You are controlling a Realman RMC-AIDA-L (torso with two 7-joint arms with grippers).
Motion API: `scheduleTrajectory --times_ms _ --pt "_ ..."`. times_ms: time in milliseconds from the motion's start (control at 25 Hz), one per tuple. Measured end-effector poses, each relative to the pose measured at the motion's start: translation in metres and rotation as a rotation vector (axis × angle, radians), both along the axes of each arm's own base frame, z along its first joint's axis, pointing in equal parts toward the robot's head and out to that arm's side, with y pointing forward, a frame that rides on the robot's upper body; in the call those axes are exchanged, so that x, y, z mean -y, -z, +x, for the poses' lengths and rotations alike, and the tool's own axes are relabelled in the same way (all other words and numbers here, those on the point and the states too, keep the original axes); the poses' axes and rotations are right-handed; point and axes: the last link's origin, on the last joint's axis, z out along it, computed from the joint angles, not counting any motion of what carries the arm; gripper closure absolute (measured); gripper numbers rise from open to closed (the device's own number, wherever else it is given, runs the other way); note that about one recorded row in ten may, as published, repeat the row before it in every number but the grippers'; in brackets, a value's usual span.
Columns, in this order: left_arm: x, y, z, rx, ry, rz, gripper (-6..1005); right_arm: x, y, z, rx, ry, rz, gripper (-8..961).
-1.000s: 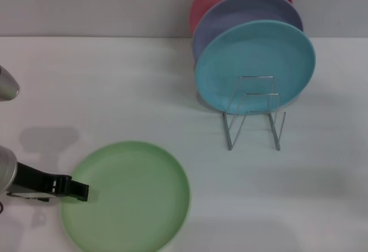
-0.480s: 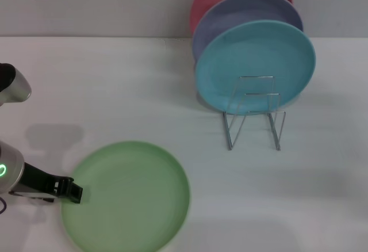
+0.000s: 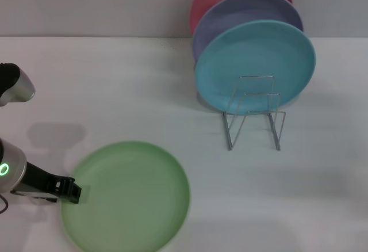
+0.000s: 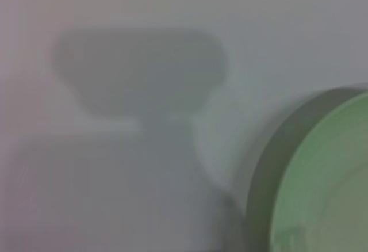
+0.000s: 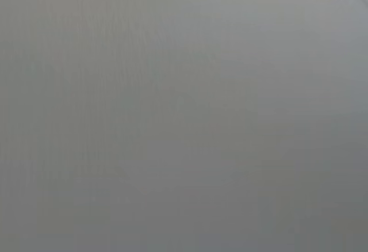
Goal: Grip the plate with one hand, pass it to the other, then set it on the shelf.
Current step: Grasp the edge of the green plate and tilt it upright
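**Left gripper at the green plate's rim**

The left gripper sits low at the near-left edge of the plate, its black tip touching or just at the rim; whether it is clamped cannot be told. The plate lies flat on the white table. Well apart, the shelf stands holding the turquoise plate.
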Motion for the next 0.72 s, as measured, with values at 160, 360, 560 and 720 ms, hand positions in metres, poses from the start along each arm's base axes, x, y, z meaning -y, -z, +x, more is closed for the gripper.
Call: scheduleTrajectory --times_ms 160,360,560,720 --pt "-0.0009 0.0007 0.0016 -0.010 0.010 -0.009 531 -0.0004 -0.0008 -0.0012 0.000 -0.006 0.004 275" --pt "-0.0024 0.0018 0.0038 -0.033 0.024 -0.020 688 -0.0003 -0.0007 -0.0007 -0.001 -0.003 0.003 273" --pt "-0.0032 0.0023 0.0053 -0.041 0.040 -0.032 801 0.0003 -0.0005 0.0001 -0.002 0.000 0.002 274" --pt "-0.0044 0.0004 0.0072 -0.041 0.053 -0.028 861 0.0006 -0.0004 0.0004 -0.002 0.001 0.002 274"
